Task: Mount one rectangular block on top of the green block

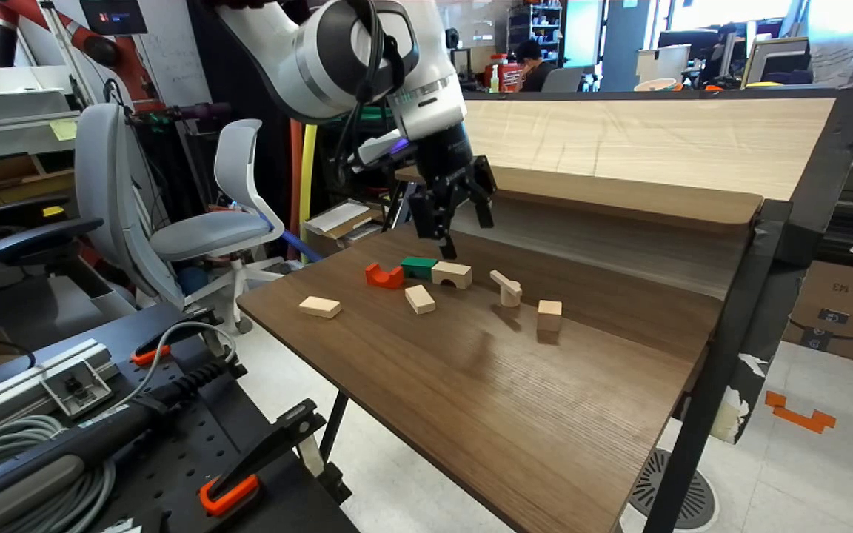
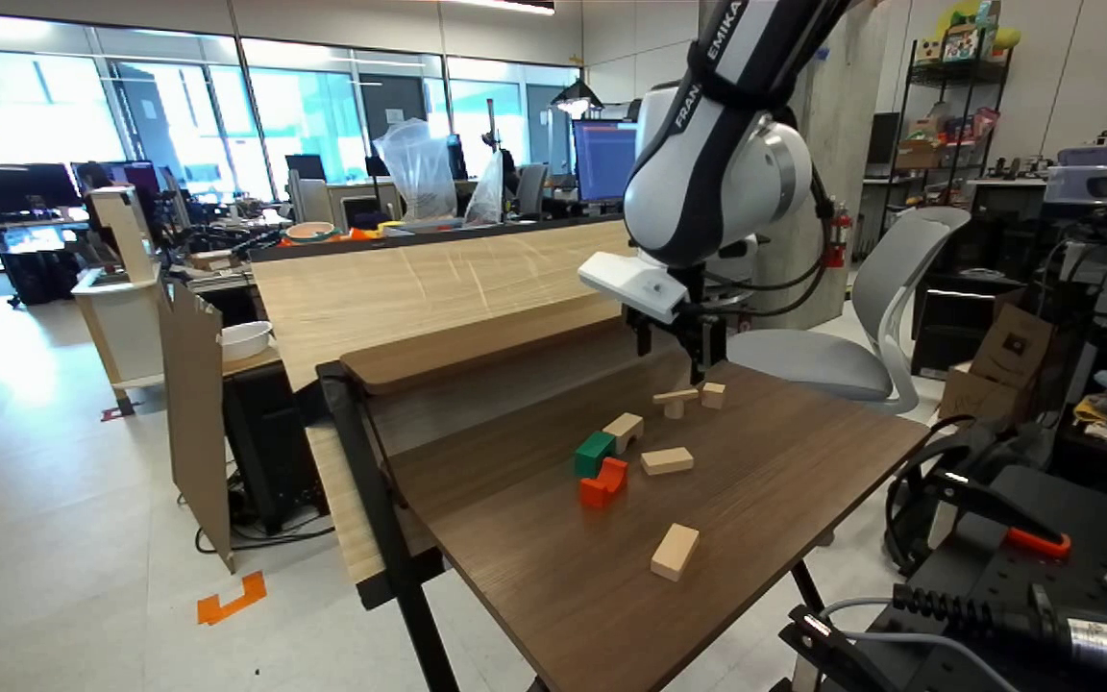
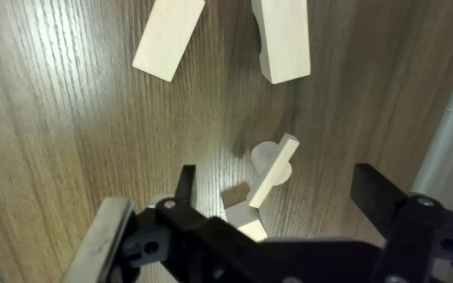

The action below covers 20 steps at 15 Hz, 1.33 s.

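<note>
The green block (image 1: 418, 267) lies on the table between the orange-red piece and a pale arch block; it also shows in an exterior view (image 2: 595, 453) and is out of the wrist view. One pale rectangular block (image 1: 420, 299) lies flat near the arch; it also shows in an exterior view (image 2: 667, 461) and in the wrist view (image 3: 168, 37). Another look-alike (image 1: 320, 306) lies flat near the table edge, also seen in an exterior view (image 2: 676, 552). My gripper (image 1: 467, 235) is open and empty above the table; in the wrist view its fingers (image 3: 277, 173) stand wide apart.
The orange-red curved piece (image 1: 384, 276) stands beside the green block, and the arch block (image 1: 452, 274) on its other side. A thin stick rests on a cylinder (image 1: 510, 296). A wooden cube-like block (image 1: 549, 315) stands nearby. A raised shelf (image 1: 619, 196) runs along the table's back.
</note>
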### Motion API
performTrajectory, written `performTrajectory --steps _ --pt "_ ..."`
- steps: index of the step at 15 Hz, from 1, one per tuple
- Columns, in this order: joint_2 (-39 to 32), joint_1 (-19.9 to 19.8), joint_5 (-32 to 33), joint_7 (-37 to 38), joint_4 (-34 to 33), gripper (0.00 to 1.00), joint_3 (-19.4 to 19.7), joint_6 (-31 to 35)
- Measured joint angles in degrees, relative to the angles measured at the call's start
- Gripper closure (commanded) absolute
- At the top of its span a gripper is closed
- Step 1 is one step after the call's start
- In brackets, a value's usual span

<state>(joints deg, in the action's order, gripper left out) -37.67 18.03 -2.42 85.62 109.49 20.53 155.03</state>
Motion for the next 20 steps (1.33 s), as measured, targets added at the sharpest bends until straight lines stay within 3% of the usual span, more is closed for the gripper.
performTrajectory --steps 8,19,20 --pt "-5.0 -5.8 -0.4 2.4 -9.4 0.0 -8.3 -11.7" --pt "-12.3 -11.8 -1.6 -4.4 -17.9 0.0 -14.4 -12.1" --pt "-12.8 -11.9 -1.6 -5.1 -18.3 0.25 -14.5 -12.1"
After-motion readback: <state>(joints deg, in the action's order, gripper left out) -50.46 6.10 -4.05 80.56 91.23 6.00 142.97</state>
